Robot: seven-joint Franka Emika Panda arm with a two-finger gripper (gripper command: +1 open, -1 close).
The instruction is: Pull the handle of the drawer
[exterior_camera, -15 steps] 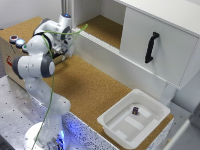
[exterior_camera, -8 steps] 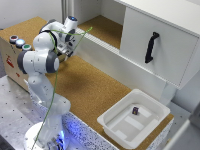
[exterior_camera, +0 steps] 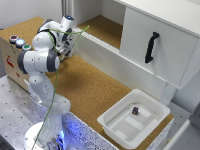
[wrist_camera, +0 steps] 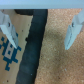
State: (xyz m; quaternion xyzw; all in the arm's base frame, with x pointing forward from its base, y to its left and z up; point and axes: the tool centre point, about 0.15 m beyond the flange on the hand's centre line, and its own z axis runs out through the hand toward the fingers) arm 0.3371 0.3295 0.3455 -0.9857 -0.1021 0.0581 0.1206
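One arm: mine, a white Franka standing at the exterior view's left, bent over the cork floor (exterior_camera: pixel 95 90)
Claw (wrist_camera: pixel 40 27): my two pale fingers (wrist_camera: pixel 72 31) stand well apart with only bare surface between them; nothing is held
Under the claw: in the wrist view a dark band (wrist_camera: pixel 32 47) runs across the surface between the fingers, with a blue-and-white pixel marker (wrist_camera: pixel 9 50) beside it on brown board and speckled cork on its other side
Handle (exterior_camera: pixel 151 47): short black bar, upright and slightly curved, thicker at both ends, fixed on the white front well apart from my claw, toward the exterior view's right
Drawer (exterior_camera: pixel 160 40): large white flat-fronted box at the exterior view's upper right, above a long plain white panel (exterior_camera: pixel 120 62)
Tub (exterior_camera: pixel 132 122): shallow white plastic tray at the exterior view's lower right, resting on the cork, with a small dark object (exterior_camera: pixel 135 109) inside it
Buttons (exterior_camera: pixel 19 42): three coloured round caps on the box top at the exterior view's left, just beside my upper arm
Cable (exterior_camera: pixel 57 85): thin green line hanging along my arm down to the base
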